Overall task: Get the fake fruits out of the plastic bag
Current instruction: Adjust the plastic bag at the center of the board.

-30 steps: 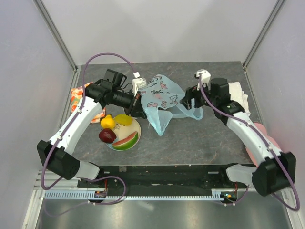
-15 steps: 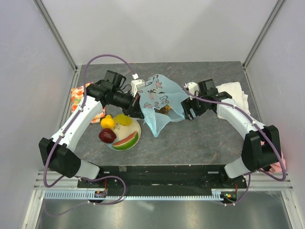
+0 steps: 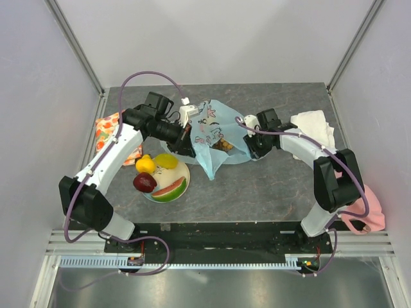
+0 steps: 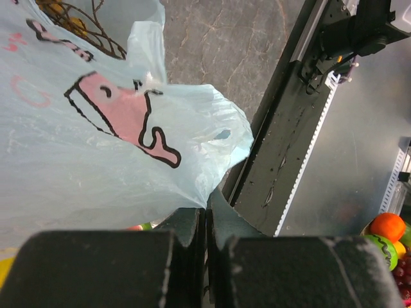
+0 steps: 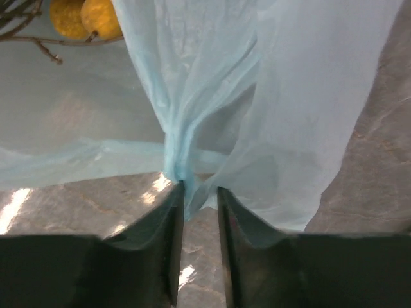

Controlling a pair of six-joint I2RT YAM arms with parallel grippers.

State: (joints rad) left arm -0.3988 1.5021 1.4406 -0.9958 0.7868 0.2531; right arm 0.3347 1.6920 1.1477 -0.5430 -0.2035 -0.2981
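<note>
Your right arm has folded in from the right side over the last second, so the right gripper (image 3: 250, 147) now sits at the right edge of the crinkly light-blue see-through plastic bag with the pink cartoon print (image 3: 215, 128). The bag lies toward the back of the dark grey tabletop (image 3: 276, 186). On the right wrist view the jaws are down to a slit with tabletop showing through. A twisted fold of bag ends right at the tips, so that one's not clamped. Your left gripper (image 4: 205, 224) is clenched on the bag's left edge. The tan grape bunch (image 3: 223, 145) is visible through the bag's open mouth, inside the bag. Out on the round white plate (image 3: 180, 172) just beside the bag sit the yellow lemon (image 3: 145, 164), dark red apple (image 3: 144, 182), watermelon slice (image 3: 171, 190) and a yellow-green piece (image 3: 167, 160).
</note>
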